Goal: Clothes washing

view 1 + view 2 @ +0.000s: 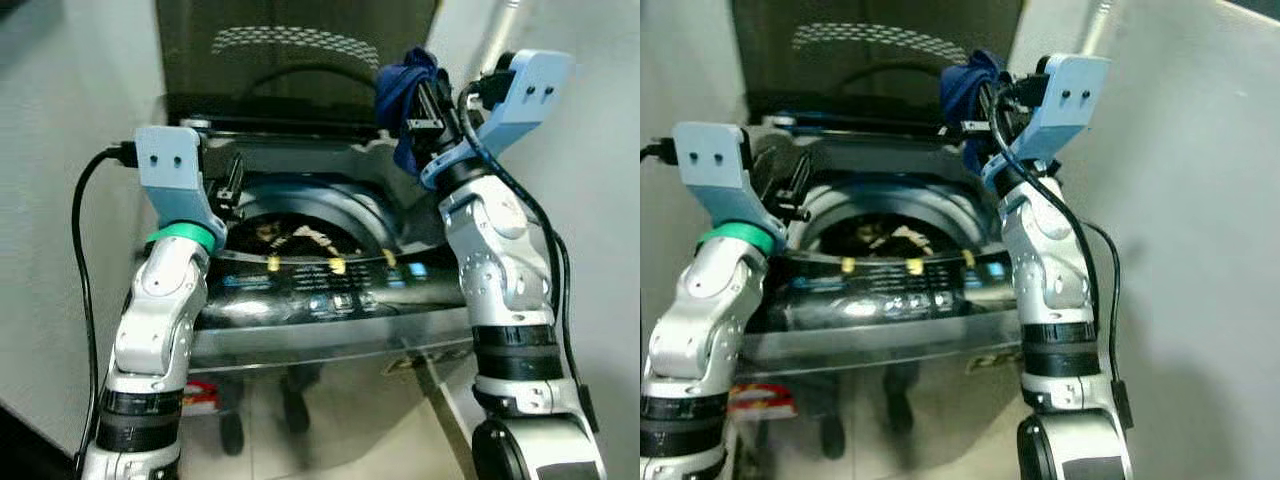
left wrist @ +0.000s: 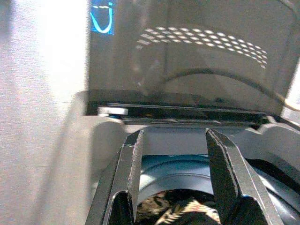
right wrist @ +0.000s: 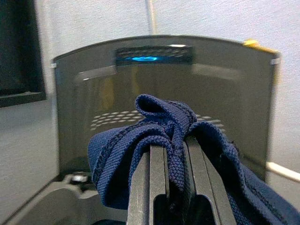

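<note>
My right gripper (image 3: 169, 161) pinches a blue cloth (image 3: 140, 140) above the washing machine (image 1: 330, 300) drum's rear right rim, while my left gripper (image 2: 174, 154) hovers spread and empty over its left side.

Drum (image 1: 300, 235) mostly hidden behind washer (image 1: 330, 300) rim; laundry (image 1: 300, 238) inside too small to identify. Cloth (image 3: 159, 145) cut off at 5 o'clock in right wrist view, covering right gripper (image 3: 176, 154) tips. Panel labels unreadable.
</note>
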Controlling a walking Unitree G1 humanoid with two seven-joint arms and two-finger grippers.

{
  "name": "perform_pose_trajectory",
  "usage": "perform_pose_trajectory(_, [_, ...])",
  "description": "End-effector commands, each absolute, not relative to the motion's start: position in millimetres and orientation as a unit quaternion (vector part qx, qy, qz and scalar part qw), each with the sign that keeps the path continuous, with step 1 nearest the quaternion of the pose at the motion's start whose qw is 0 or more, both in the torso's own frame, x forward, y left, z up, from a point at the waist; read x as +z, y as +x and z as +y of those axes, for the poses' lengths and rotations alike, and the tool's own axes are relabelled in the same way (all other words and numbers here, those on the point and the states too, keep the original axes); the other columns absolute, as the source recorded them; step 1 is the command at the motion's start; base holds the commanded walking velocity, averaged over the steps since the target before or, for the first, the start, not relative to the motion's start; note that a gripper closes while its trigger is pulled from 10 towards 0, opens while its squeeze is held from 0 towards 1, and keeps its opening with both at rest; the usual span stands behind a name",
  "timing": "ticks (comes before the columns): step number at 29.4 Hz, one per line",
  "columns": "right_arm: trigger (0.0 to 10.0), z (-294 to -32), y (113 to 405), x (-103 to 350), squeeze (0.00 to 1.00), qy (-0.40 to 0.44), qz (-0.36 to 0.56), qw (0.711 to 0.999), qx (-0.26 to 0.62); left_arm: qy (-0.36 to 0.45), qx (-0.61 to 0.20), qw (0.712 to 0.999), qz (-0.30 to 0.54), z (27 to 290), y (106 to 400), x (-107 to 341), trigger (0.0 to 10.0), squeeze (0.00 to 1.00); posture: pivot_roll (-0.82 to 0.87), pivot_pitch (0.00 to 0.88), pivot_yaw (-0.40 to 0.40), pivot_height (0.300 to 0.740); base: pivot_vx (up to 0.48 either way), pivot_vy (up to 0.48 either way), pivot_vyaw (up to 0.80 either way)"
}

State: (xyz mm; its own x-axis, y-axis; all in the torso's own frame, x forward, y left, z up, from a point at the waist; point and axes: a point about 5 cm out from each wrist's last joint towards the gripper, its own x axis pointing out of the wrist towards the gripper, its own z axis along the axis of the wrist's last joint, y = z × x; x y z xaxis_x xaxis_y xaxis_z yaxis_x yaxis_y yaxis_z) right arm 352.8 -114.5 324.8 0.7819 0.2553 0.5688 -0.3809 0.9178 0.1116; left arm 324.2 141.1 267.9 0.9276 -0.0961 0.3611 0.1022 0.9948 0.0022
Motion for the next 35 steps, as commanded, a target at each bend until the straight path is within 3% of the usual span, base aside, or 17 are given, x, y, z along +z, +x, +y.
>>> perform_pose_trajectory(1, [10.0,-114.9,351.9,333.1,0.00,0.111,-0.301,0.931,0.173,-0.003,-0.055,0.984,-0.170,136.4,323.7,262.5,10.0,0.00,0.04,0.007,-0.114,0.740,0.000,0.000,0.00])
perform_pose_trajectory(9, [10.0,-97.6,379.6,355.8,0.00,0.070,-0.285,0.933,0.207,0.019,-0.055,0.985,-0.165,136.3,329.2,262.9,10.0,0.00,0.03,0.011,-0.087,0.740,0.000,0.000,0.00])
perform_pose_trajectory(12, [10.0,-86.6,371.3,429.9,0.00,0.067,-0.367,0.895,0.243,0.038,-0.063,0.983,-0.167,131.3,332.4,266.2,10.0,0.00,0.03,0.006,-0.072,0.740,0.000,0.000,0.00])
perform_pose_trajectory(14, [10.0,-85.9,363.8,450.4,0.00,0.077,-0.393,0.881,0.252,0.031,-0.061,0.985,-0.158,131.3,333.5,265.7,10.0,0.00,0.03,0.008,-0.071,0.740,0.000,-0.120,0.00])
perform_pose_trajectory(22, [10.0,-75.6,356.9,478.5,0.00,0.069,-0.406,0.865,0.287,0.009,-0.032,0.989,-0.142,137.0,336.5,264.0,10.0,0.00,0.03,0.021,-0.066,0.740,0.000,-0.210,0.00])
perform_pose_trajectory(28, [10.0,-93.5,334.4,536.9,0.00,0.155,-0.488,0.815,0.272,0.025,-0.044,0.989,-0.140,135.4,333.7,261.7,10.0,0.00,0.03,0.031,-0.069,0.740,0.000,0.000,0.00])
perform_pose_trajectory(30, [10.0,-98.9,335.0,541.1,0.00,0.155,-0.490,0.819,0.254,0.026,-0.045,0.989,-0.140,134.7,332.6,261.1,10.0,0.00,0.03,0.030,-0.085,0.740,0.000,0.000,0.00])
perform_pose_trajectory(33, [10.0,-89.6,364.0,501.3,0.00,0.108,-0.419,0.868,0.243,0.026,-0.046,0.988,-0.144,133.3,330.0,261.1,10.0,0.00,0.04,0.031,-0.097,0.740,0.000,0.000,0.00])
perform_pose_trajectory(35, [10.0,-84.6,371.4,487.4,0.00,0.097,-0.397,0.879,0.246,0.026,-0.045,0.988,-0.144,133.6,329.7,260.9,10.0,0.00,0.04,0.031,-0.097,0.740,0.000,0.000,0.00])
